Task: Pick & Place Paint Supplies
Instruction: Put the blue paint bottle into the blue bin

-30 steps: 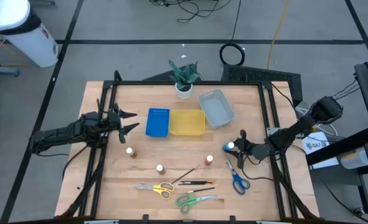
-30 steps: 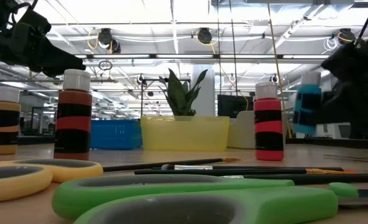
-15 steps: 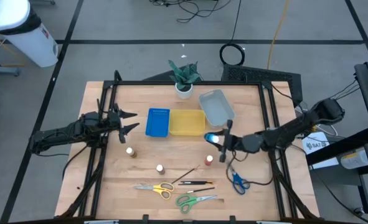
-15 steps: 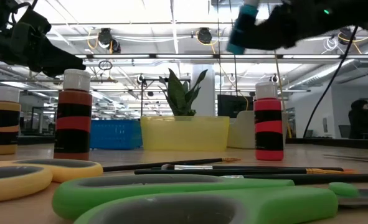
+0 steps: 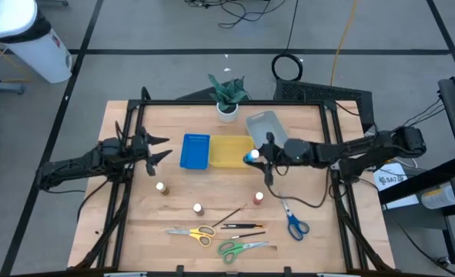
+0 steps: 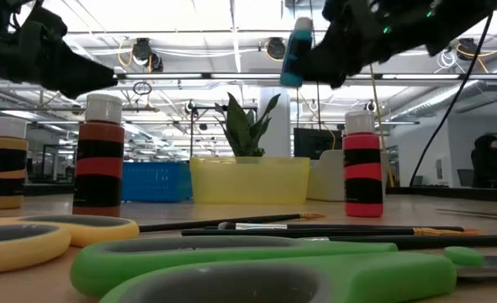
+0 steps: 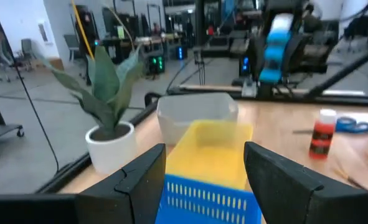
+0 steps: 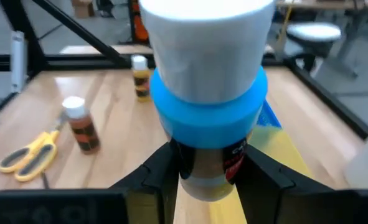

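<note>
My right gripper point(image 5: 256, 158) is shut on a small paint bottle with a white cap and a blue band point(image 5: 249, 156), high over the right end of the yellow tray point(image 5: 225, 152). The bottle also shows in the low view point(image 6: 296, 54) and in the left wrist view point(image 7: 277, 41). My left gripper point(image 5: 162, 151) is open and empty, just left of the blue tray point(image 5: 195, 151). Three more bottles point(image 5: 161, 187) point(image 5: 199, 208) point(image 5: 258, 198) stand on the table. Yellow scissors point(image 5: 193, 231), green scissors point(image 5: 239, 248), blue scissors point(image 5: 293, 223) and thin brushes point(image 5: 241, 225) lie near the front. My right gripper pinches the bottle's body below the blue band point(image 8: 210, 169) between its two fingers point(image 8: 157, 180). The fingers come about level from the table's right side. The bottle is lifted clear, cap up and slightly tilted.
A clear tray point(image 5: 268, 132) sits right of the yellow tray, close under the right arm. A potted green plant point(image 5: 227, 95) stands at the far edge. A dark frame rail point(image 5: 335, 146) runs along each side of the table.
My right gripper has carried the blue bottle up and toward the table's left and far side, from near the blue scissors to above the yellow tray's right end. The bottle stays cap up in the hold.
</note>
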Available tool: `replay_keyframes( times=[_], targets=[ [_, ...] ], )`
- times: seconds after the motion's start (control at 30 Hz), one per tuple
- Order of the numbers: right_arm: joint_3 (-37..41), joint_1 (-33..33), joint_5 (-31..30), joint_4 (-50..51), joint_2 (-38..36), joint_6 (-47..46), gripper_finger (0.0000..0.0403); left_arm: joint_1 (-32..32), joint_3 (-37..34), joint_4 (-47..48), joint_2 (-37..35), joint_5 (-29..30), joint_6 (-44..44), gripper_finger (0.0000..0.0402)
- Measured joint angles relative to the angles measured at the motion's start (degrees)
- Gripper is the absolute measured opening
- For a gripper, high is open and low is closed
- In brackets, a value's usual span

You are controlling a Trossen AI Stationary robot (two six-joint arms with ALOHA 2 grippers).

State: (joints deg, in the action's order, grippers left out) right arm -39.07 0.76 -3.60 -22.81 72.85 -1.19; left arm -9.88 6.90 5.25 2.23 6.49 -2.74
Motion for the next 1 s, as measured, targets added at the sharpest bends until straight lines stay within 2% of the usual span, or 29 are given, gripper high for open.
replay_keyframes(
  times=[0.13, 0.23, 0.33, 0.47, 0.53, 0.6, 0.67, 0.77, 0.9, 1.0],
  targets=[
    [-0.07, 3.58, 5.85, -0.1, 3.63, -1.38, 0.0123, 0.01, 0.02, -8.2, -0.02, -0.73, -0.08, 0.023],
    [-0.04, 5.51, 9.37, -2.79, 6.75, -1.24, 0.0123, -0.01, 0.02, -12.02, 1.01, -6.17, 0.78, 0.023],
    [-0.07, 7.05, 11.11, -5.34, 8.86, -1.26, 0.0123, 0.02, 0.04, -18.06, 4.61, -6.21, 6.02, 0.023],
    [-0.09, 7.64, 12.81, -5.54, 10.95, -2.61, 0.0123, 0.02, 0.02, -28.42, 15.54, -5.64, 10.85, 0.023],
    [-0.09, 7.62, 12.83, -5.53, 11.55, -2.64, 0.0123, 0.03, 0.13, -37.23, 23.4, -5.85, 8.85, 0.023],
    [-0.09, 7.64, 12.72, -5.65, 11.91, -2.66, 0.0123, 0.07, 3.83, -39.56, 33.57, -5.91, 5.21, 0.023],
    [-0.09, 7.53, 12.37, -5.94, 12.24, -2.66, 0.0123, 0.34, 11.27, -33.71, 43.47, -6.4, 5.02, 0.023],
    [-0.1, 7.29, 9.74, -6.09, 12.32, -2.66, 0.0123, 0.96, 26.49, -17.4, 57.13, -7.01, 6.43, 0.023],
    [-0.09, 6.69, 9.3, -5.94, 12.32, -2.6, 0.0123, 2.08, 46.76, 2.58, 74.56, -6.77, 3.03, 0.023],
    [-0.09, 6.17, 9.41, -5.94, 12.32, -2.48, 0.0123, 2.2, 58.5, 8.26, 84.44, -6.44, 0.02, 0.023]
  ],
)
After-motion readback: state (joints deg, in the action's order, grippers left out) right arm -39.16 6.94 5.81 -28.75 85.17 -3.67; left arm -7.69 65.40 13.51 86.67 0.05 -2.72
